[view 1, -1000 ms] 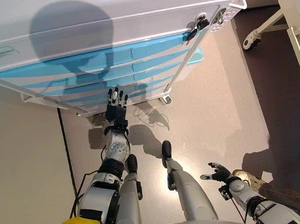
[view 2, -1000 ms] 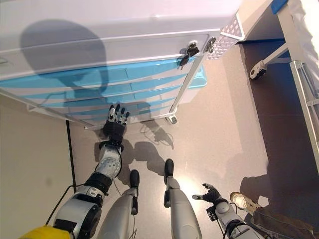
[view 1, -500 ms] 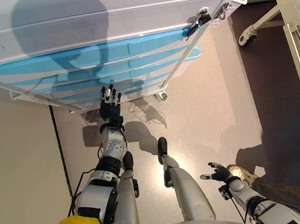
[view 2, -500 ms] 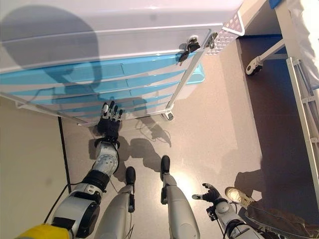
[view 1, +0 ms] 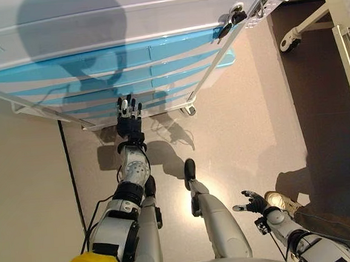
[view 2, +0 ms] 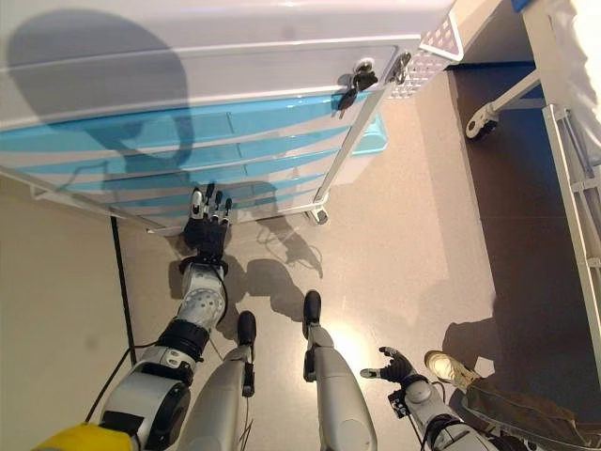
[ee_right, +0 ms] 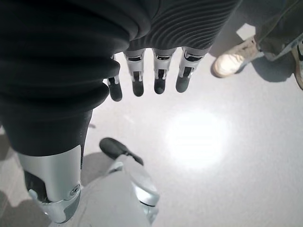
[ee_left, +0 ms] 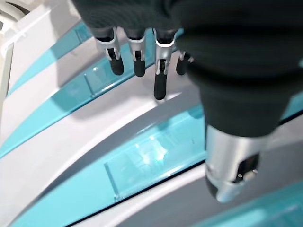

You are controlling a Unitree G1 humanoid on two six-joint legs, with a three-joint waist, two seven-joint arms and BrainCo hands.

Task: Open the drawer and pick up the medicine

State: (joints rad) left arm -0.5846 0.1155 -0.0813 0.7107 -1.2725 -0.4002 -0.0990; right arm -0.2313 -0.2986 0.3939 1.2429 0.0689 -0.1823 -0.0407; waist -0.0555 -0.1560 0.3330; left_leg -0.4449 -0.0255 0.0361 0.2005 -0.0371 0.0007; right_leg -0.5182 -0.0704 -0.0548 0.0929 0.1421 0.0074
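- The left hand (view 1: 128, 116) is raised at about 12 o'clock before the robot, fingers (ee_left: 159, 85) straight and holding nothing, just short of the white wheeled cabinet with translucent blue drawers (view 1: 126, 56).
- Every drawer looks shut; the medicine is not visible, presumably inside one.
- To do this well, I'd say hook the fingertips under a clear drawer handle (ee_left: 142, 156) and pull straight out, not sideways, lest the cabinet roll.
- The right hand (view 1: 251, 202) hangs low at 2 o'clock, relaxed and empty, near a person's white shoe (view 1: 277, 200).

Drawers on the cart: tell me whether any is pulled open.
All shut: the blue drawers sit flush in the cart. The left hand reaches at them with straight fingers, gripping nothing.
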